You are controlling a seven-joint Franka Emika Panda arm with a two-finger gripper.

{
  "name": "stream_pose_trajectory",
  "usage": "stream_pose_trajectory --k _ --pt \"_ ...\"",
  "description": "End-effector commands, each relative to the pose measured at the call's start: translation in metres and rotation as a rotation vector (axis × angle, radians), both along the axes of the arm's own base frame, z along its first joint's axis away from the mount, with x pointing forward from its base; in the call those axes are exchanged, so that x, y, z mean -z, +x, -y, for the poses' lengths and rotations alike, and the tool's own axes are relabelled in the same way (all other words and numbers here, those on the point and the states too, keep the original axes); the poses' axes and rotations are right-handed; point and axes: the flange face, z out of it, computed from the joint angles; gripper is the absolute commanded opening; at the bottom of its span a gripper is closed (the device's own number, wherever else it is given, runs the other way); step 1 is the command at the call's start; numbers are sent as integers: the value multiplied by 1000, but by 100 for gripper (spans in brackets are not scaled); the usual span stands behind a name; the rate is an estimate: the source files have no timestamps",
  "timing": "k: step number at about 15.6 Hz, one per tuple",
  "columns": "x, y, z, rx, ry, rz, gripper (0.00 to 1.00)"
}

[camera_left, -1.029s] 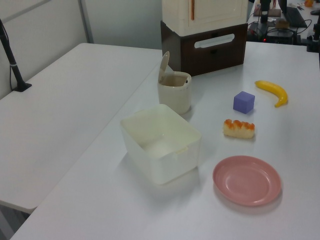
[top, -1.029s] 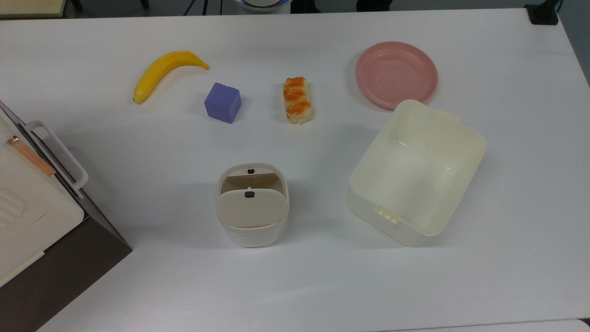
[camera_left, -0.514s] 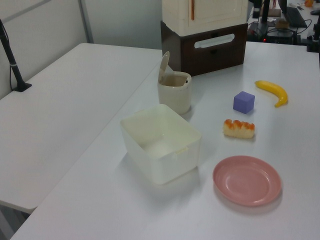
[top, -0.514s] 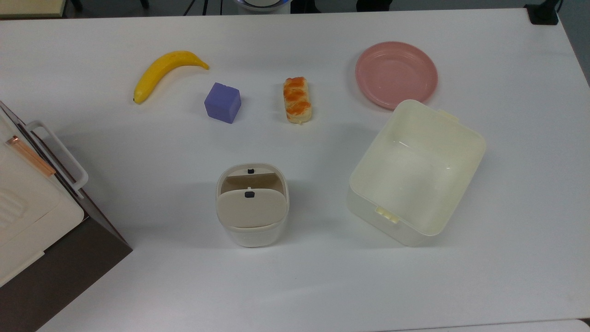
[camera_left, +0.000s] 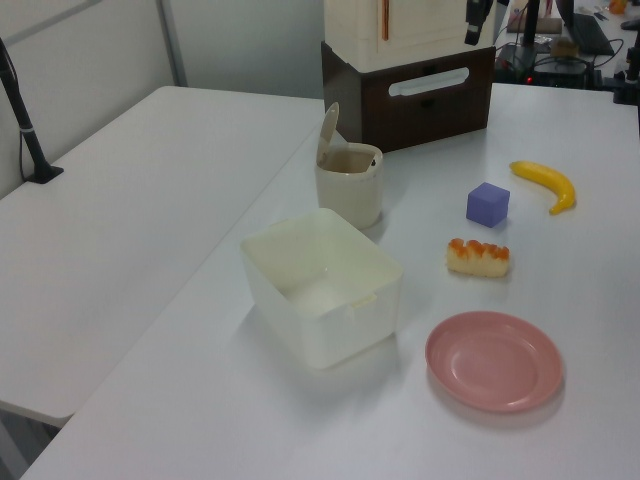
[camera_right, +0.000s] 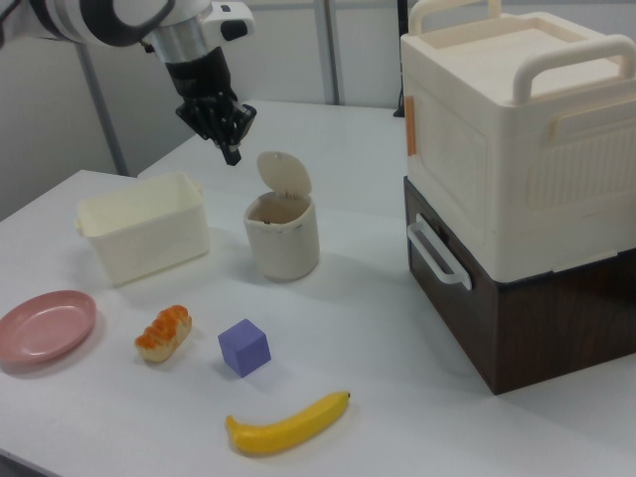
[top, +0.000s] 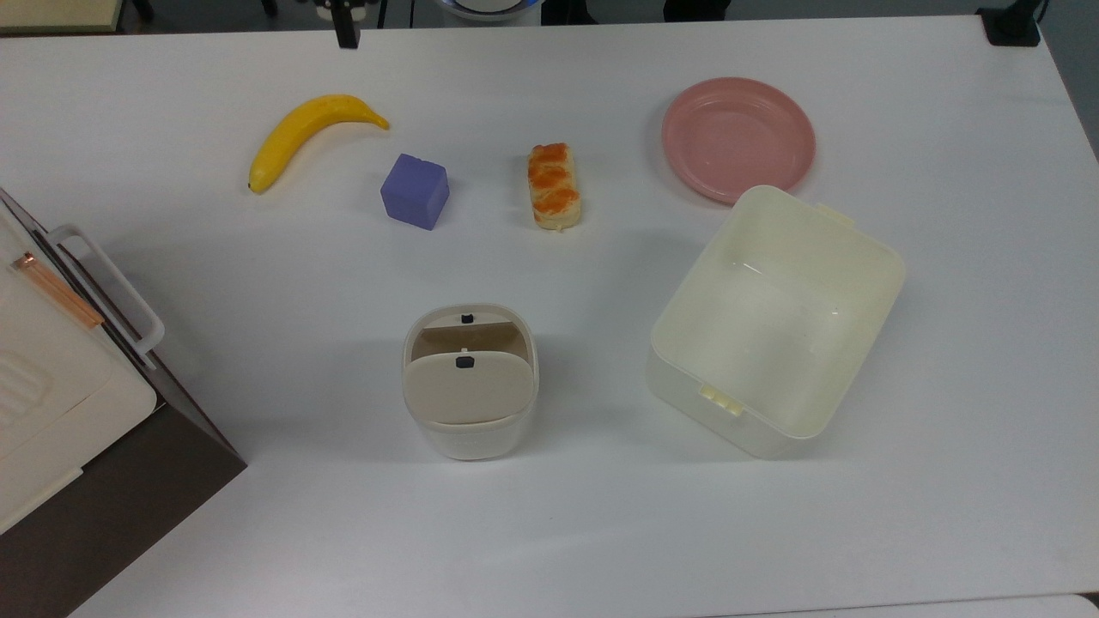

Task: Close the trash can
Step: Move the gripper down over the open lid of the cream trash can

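One thing has changed since half a second ago: my gripper (camera_right: 231,149) has come into sight at the top view's far edge, left of centre, hanging above the table (top: 601,532); its fingers are shut. Rightward, the trash can (top: 470,382) sits mid-table, between the cabinet (top: 51,412) and the tub (top: 777,322), its lid (camera_right: 283,176) tipped upright, mouth open.

Lab/office, white worktables (camera_left: 120,200), partition walls (camera_left: 80,60), robot arm (camera_right: 109,18)
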Motion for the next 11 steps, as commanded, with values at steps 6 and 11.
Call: stream_pose_trajectory --k 6,11 --pt "44 76 -12 75 157 204 0" --pt "51 123 -35 179 202 415 0"
